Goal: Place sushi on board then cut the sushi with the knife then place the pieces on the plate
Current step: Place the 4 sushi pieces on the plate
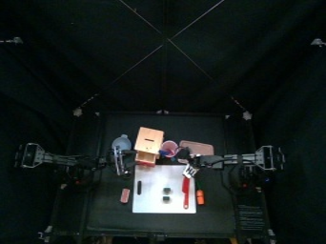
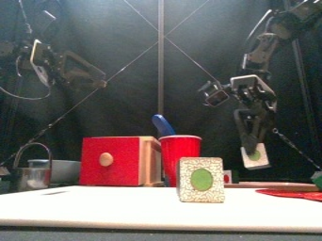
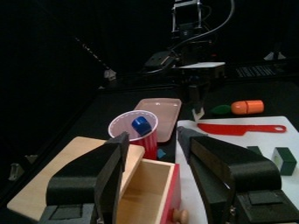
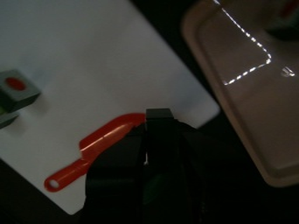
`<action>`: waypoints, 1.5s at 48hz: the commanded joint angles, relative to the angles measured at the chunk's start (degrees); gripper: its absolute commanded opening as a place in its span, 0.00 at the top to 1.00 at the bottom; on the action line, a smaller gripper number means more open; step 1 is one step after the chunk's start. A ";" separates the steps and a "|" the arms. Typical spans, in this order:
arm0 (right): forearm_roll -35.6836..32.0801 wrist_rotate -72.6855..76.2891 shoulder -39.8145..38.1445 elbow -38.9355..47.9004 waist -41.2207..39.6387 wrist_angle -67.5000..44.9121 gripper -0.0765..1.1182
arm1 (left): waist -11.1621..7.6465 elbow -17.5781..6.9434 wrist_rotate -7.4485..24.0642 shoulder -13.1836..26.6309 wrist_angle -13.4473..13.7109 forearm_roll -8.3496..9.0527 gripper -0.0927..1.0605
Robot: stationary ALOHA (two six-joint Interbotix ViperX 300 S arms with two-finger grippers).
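Note:
Dark green sushi pieces (image 1: 167, 193) lie on the white board (image 1: 155, 203), and one (image 2: 201, 179) stands near the front with a green centre. A red knife (image 1: 188, 197) lies on the board's right part. My right gripper (image 1: 192, 170) hangs over the board's back right corner beside the pink tray (image 1: 196, 148). It is shut on a sushi piece (image 2: 255, 149) whose pale face with a green centre shows between the jaws. In the right wrist view the right gripper (image 4: 158, 122) hides the held piece. My left gripper (image 3: 176, 149) is open over the wooden box (image 3: 105, 171).
The wooden box (image 1: 152, 145), a red cup (image 1: 170, 148) holding a blue knife (image 2: 163, 124), and a blue-grey bowl (image 1: 121, 143) stand behind the board. A metal cutter (image 2: 36, 169) sits at the left. Orange toy foods (image 1: 125, 195) lie on both sides of the board.

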 commanded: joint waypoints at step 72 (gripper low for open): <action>-19.95 25.40 -0.88 -6.15 0.53 -0.62 0.25 | 0.00 0.09 0.00 -2.46 -0.35 3.43 0.18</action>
